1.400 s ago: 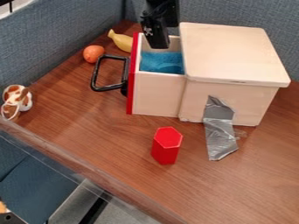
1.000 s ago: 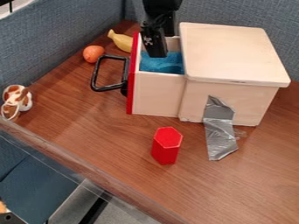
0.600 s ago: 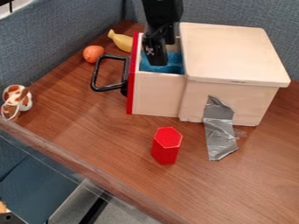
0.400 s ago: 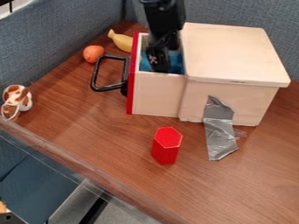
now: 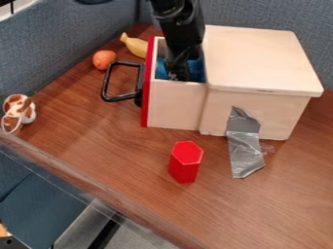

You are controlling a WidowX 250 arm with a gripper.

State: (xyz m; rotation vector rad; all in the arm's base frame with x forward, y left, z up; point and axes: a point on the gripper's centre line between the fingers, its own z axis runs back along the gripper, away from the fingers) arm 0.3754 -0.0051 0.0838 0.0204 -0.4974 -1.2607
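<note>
The gripper point(image 5: 178, 77) hangs within the open drawer point(image 5: 174, 104), left of the box point(image 5: 253, 58). We judge the step to be a reach for the blue cloth point(image 5: 197, 70). The cloth lies inside the drawer, showing left and right of the jaws; we cannot confirm contact, nor tell whether they are spread or pressed together. Next, we expect a careful grip.
</note>
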